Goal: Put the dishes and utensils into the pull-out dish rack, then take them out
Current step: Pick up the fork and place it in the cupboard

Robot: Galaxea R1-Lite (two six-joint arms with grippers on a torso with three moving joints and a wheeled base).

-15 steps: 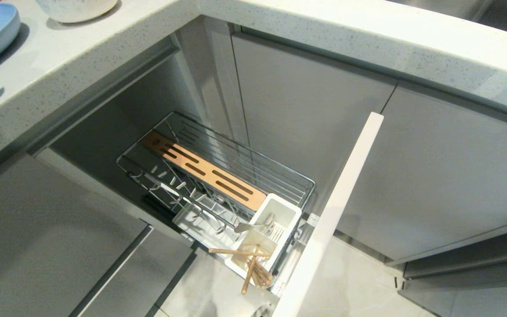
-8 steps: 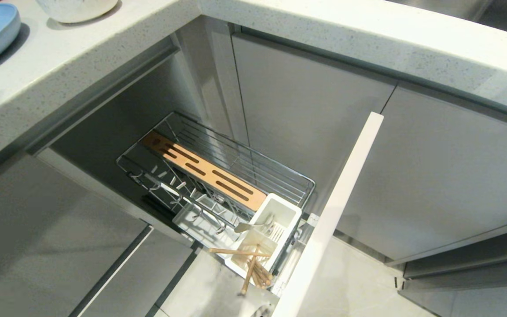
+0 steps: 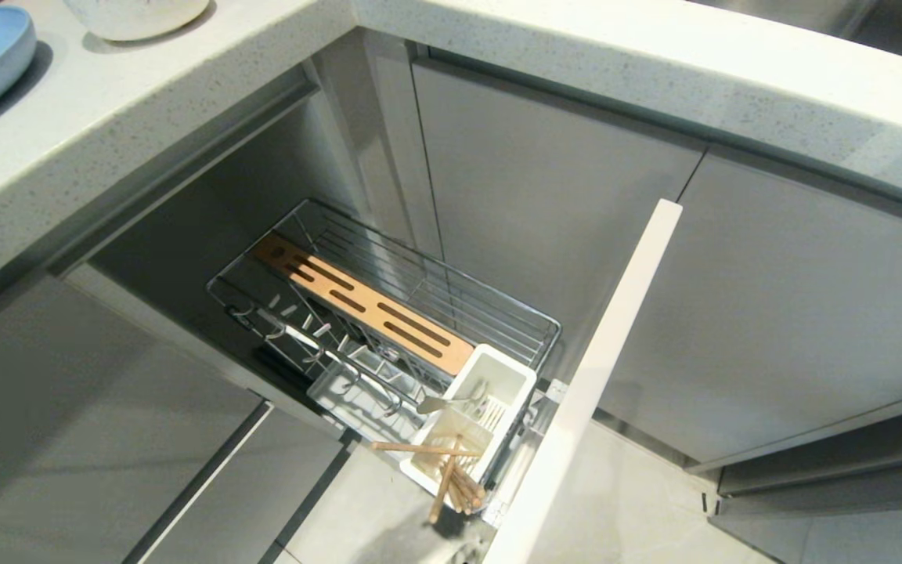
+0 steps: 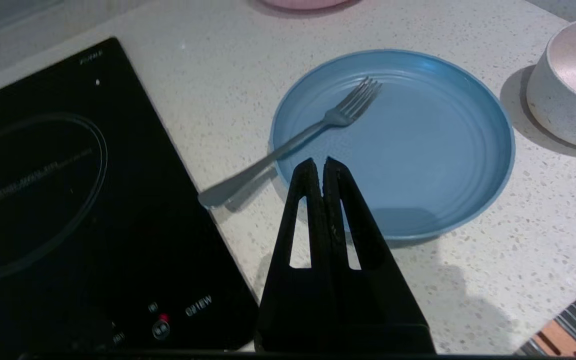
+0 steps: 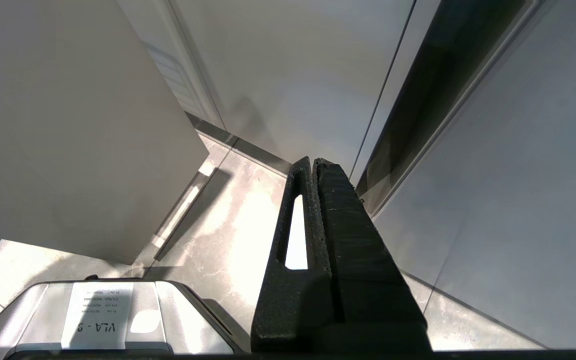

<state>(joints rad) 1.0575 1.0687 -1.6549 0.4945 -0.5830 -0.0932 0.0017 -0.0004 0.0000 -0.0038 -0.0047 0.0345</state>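
My left gripper [image 4: 318, 162], jaws pressed together and empty, hangs over the desk [image 4: 228, 65] at the blue plate [image 4: 418, 165] bearing a fork [image 4: 293, 145]; cooktop [image 4: 68, 200] lettering unreadable. Dish rack [image 3: 388, 313] pulled out, chopsticks [image 3: 451, 470] in its cup [image 3: 490, 392]. Right gripper [image 5: 313, 162] jaws together, empty, near the floor; label reads "VLA - 9" [image 5: 97, 327].

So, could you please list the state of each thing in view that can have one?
pull-out dish rack: pulled out, prongs bare
utensil cup: holds chopsticks and one metal piece
blue plate: on the counter, fork resting on it
fork: tines on plate, handle over the rim
white bowl: upright on counter
left gripper: jaws shut, above the plate's edge
right gripper: jaws shut, parked
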